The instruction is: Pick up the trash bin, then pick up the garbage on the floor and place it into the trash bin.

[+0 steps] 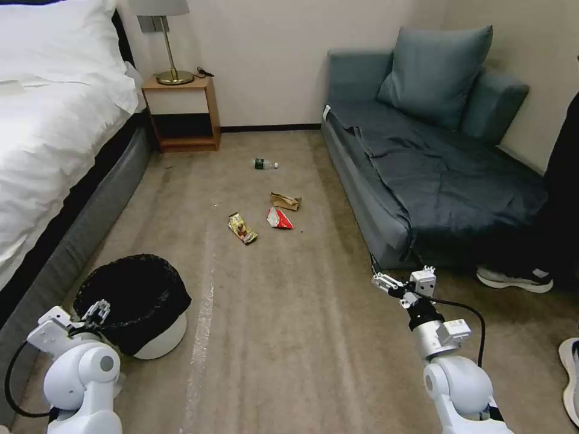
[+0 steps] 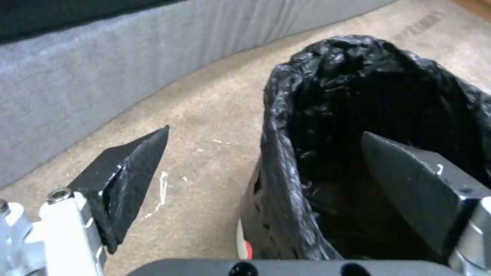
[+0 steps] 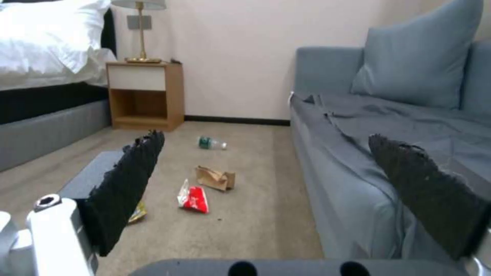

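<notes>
The trash bin (image 1: 136, 301), white with a black liner (image 2: 358, 96), stands on the carpet beside the bed. My left gripper (image 1: 90, 316) (image 2: 266, 132) is open and straddles the bin's near rim, one finger inside the liner and one outside. The garbage lies farther ahead: a clear bottle (image 1: 264, 163) (image 3: 211, 143), a brown paper bag (image 1: 286, 201) (image 3: 216, 178), a red-and-white carton (image 1: 279, 219) (image 3: 193, 198) and a gold wrapper (image 1: 242, 228) (image 3: 137, 211). My right gripper (image 1: 383, 278) (image 3: 266, 134) hangs open and empty above the floor by the sofa's front corner.
A bed (image 1: 54, 120) runs along the left, and a wooden nightstand (image 1: 181, 114) with a lamp stands at the back. A blue sofa (image 1: 422, 157) lines the right side. A person's shoes (image 1: 514, 279) stand at the right edge. Open carpet lies between bin and litter.
</notes>
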{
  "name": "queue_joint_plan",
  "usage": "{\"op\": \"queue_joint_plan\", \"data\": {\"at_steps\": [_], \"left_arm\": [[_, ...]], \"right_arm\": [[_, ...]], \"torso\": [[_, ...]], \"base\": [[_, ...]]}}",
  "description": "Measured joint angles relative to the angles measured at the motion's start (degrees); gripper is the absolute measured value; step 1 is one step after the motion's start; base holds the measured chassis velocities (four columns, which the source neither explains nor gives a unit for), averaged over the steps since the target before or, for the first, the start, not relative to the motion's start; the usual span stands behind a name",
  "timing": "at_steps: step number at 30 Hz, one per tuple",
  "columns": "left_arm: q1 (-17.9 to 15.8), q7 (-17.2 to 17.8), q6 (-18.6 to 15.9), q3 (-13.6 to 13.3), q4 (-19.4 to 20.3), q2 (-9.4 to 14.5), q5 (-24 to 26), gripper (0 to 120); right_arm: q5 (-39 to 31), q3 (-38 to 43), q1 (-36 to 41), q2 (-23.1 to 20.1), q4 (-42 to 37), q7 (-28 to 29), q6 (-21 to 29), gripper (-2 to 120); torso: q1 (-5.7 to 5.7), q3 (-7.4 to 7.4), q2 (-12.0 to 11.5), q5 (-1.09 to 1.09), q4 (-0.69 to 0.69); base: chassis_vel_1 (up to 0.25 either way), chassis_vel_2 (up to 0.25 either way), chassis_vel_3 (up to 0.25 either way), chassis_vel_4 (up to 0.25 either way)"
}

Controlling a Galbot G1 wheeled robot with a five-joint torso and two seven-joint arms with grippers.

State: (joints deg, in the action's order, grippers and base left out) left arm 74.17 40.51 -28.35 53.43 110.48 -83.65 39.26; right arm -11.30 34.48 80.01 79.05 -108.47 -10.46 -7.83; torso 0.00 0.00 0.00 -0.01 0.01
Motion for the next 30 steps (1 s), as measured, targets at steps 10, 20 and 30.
{"op": "queue_joint_plan", "data": {"at_steps": [10,20,30], "left_arm": [[-3.81,-0.87,2.96,-1.93,-6.87,0.76,5.38,100],[-5.91,-3.75,5.05,-3.85,-11.34,1.07,6.18,87],[-4.87,-3.85,6.56,-3.85,-12.50,1.10,5.65,49]], "right_arm": [[0.23,0.63,1.28,0.29,-0.37,-1.14,-1.27,100],[0.52,1.01,2.30,0.65,-1.12,-1.97,-2.17,100],[0.06,1.77,1.97,0.36,-1.17,-2.43,-2.27,100]], "torso": [[0.00,0.00,0.00,0.01,-0.01],[0.00,0.00,0.00,0.03,0.00],[0.00,-0.02,0.01,0.05,0.01]], "base": [[0.000,0.000,0.000,0.000],[0.000,0.000,0.000,0.000],[0.000,0.000,0.000,0.000]]}}
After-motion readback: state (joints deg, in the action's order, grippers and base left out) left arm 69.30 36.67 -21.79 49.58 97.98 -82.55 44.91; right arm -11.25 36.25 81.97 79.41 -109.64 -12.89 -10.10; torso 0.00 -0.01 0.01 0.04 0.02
